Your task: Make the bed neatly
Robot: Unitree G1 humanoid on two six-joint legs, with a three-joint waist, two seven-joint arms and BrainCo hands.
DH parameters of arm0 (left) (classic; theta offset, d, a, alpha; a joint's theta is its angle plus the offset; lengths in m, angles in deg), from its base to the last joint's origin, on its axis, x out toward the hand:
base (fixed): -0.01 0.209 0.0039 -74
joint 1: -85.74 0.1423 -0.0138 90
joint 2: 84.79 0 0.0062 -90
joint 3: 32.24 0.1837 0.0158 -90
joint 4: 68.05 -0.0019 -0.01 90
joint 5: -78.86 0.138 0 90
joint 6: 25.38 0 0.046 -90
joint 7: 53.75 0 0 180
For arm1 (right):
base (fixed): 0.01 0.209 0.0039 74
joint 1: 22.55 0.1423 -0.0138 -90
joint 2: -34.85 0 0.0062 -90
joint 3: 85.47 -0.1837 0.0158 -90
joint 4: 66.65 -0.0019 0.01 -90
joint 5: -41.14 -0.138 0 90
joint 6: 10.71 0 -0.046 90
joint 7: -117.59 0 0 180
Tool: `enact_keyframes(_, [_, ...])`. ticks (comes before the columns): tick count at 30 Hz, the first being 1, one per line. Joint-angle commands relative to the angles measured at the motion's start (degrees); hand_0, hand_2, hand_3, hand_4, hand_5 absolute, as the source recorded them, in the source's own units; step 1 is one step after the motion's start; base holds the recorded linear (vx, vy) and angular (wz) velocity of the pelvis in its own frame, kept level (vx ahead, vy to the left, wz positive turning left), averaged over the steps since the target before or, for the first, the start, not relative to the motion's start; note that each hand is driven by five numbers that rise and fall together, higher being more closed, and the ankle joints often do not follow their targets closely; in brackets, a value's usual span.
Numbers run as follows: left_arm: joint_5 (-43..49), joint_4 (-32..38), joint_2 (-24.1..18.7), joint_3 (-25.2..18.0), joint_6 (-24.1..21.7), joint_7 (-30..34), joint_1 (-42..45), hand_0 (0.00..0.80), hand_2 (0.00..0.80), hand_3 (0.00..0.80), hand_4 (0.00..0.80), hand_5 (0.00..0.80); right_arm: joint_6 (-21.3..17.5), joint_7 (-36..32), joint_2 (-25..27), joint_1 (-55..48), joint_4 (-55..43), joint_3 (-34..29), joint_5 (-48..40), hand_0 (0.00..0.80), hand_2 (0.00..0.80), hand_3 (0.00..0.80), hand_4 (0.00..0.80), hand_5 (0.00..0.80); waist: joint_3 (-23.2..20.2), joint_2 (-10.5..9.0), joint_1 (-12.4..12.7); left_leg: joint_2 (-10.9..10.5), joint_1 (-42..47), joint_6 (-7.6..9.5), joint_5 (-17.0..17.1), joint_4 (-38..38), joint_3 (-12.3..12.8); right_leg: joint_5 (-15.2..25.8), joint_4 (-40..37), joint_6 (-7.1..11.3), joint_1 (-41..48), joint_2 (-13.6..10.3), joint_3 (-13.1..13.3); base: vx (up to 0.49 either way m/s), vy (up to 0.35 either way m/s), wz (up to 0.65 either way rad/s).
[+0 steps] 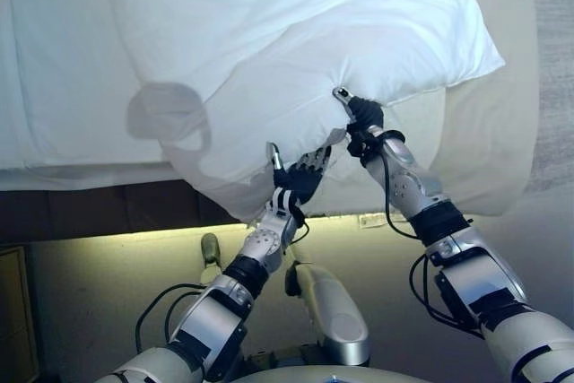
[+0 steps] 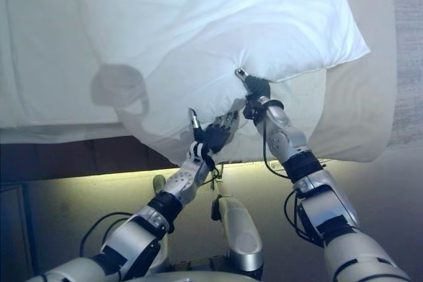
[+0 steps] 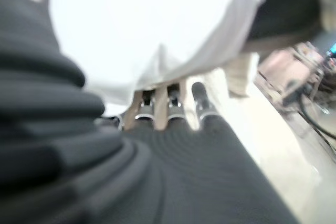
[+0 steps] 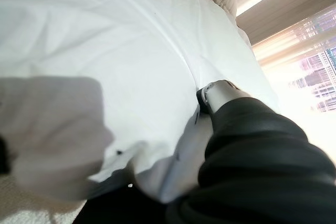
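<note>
Hanging off the near edge of the bed (image 1: pixel 81 69), the white pillow (image 1: pixel 296 42) is held up at its lower rim by the right arm, its bulk resting on the white sheet while its near corner droops past the mattress edge toward the floor. The pillow's long axis runs slantwise, from the drooping corner by the robot's left up to the far corner at the robot's right, which lies over a beige cover (image 1: pixel 502 132).

The right robot hand (image 1: pixel 361 117) is clenched on the pillow's near rim, the fabric puckering into gathered folds where it pinches; its wrist view shows a thumb pressed against the white cloth. The left robot hand (image 1: pixel 303 175) sits lower and nearer the robot, under the sagging corner, with its fingers (image 3: pixel 176 100) tucked up beneath the cloth's edge; they are spread and have not closed on it.

The pillow's bulk lies up and away from both hands, so the coming move probably turns on pushing it forward onto the bed. The left robot hand is nearer the overhanging corner and seems best placed to lift it clear of the edge.
</note>
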Motion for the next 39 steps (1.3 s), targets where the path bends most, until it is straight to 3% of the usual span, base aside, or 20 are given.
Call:
enact_keyframes(1, [-0.8, 3.6, 5.1, -2.1, -2.4, 5.2, -5.6, 0.0, 0.0, 0.0, 0.0, 0.0, -2.9, -2.7, -0.7, 4.7, -13.6, -0.6, -0.5, 0.8, 0.8, 0.8, 0.8, 0.8, -0.7, -2.71, 0.2, 1.8, -2.5, 2.03, 2.8, -1.0, 2.1, -6.2, 9.1, 3.34, -1.1, -1.0, 1.0, 0.0, 0.0, 0.0])
enact_keyframes(8, [-0.8, 4.9, 5.7, -3.4, -8.5, 2.1, -4.4, 0.0, 0.0, 0.0, 0.0, 0.0, -3.9, -1.9, -1.6, 3.8, -12.5, -0.4, 0.0, 0.8, 0.8, 0.8, 0.8, 0.8, -0.6, -2.29, 1.1, 1.5, -2.4, 1.93, 2.6, -1.3, 1.3, -6.7, 9.0, 3.32, -0.8, -1.2, 0.0, 0.0, 0.0, 0.0])
enact_keyframes(20, [-0.8, 5.9, 6.5, -3.4, -13.9, -0.5, -0.4, 0.0, 0.0, 0.0, 0.0, 0.0, -4.4, -1.8, -2.2, 3.6, -11.3, -0.9, 0.0, 0.8, 0.8, 0.8, 0.8, 0.8, -0.9, -2.12, 3.2, 0.9, -1.7, 1.98, 2.4, -2.1, 0.1, -6.7, 8.1, 3.79, 0.7, -1.6, -1.8, 0.001, -0.003, 0.01])
enact_keyframes(29, [-0.8, 8.3, 5.1, -5.3, -21.4, 0.0, 0.3, 0.0, 0.0, 0.0, 0.0, 0.0, -4.0, -2.5, -2.1, 2.0, -11.3, -2.0, 0.4, 0.8, 0.8, 0.8, 0.8, 0.8, -1.1, -2.16, 3.9, 0.7, -1.1, 2.04, 2.6, -2.8, -0.5, -6.8, 7.5, 3.89, 1.7, -1.6, -2.6, -0.006, -0.004, 0.07])
enact_keyframes(33, [-0.8, 7.9, 4.4, -5.5, -21.2, 1.7, 0.6, 0.0, 0.0, 0.0, 0.0, 0.0, -4.0, -2.6, -2.3, 1.3, -11.5, -2.4, 0.8, 0.8, 0.8, 0.8, 0.8, 0.8, -1.2, -2.29, 4.4, 0.7, -0.9, 2.02, 2.7, -2.8, -0.7, -6.8, 7.3, 3.86, 2.2, -1.6, -3.1, -0.004, -0.002, 0.01])
enact_keyframes(34, [-0.8, 7.9, 4.3, -5.6, -21.0, 1.9, 0.7, 0.173, 0.173, 0.173, 0.173, 0.173, -4.0, -2.7, -2.2, 1.1, -11.4, -2.5, 0.8, 0.8, 0.8, 0.8, 0.8, 0.8, -1.3, -2.34, 4.6, 0.7, -0.9, 2.03, 2.6, -2.8, -0.7, -6.7, 7.2, 3.85, 2.3, -1.6, -3.3, 0.0, 0.0, 0.0])
enact_keyframes(36, [-0.8, 8.1, 4.2, -5.7, -20.9, 2.3, 1.1, 0.8, 0.8, 0.8, 0.8, 0.8, -4.1, -2.7, -2.3, 0.7, -11.4, -2.7, 0.8, 0.8, 0.8, 0.8, 0.8, 0.8, -1.3, -2.43, 4.8, 0.7, -0.9, 2.06, 2.6, -2.7, -0.9, -6.7, 7.2, 3.85, 2.5, -1.7, -3.5, 0.0, 0.0, 0.0])
enact_keyframes(39, [-0.8, 8.0, 3.5, -6.2, -20.1, 3.1, 1.2, 0.8, 0.8, 0.8, 0.8, 0.8, -3.8, -2.8, -2.4, 0.4, -11.1, -2.9, 0.8, 0.8, 0.8, 0.8, 0.8, 0.8, -1.6, -2.47, 5.1, 0.6, -0.5, 2.11, 2.6, -2.9, -1.0, -6.7, 7.0, 3.86, 3.0, -1.6, -3.6, 0.0, 0.001, 0.01])
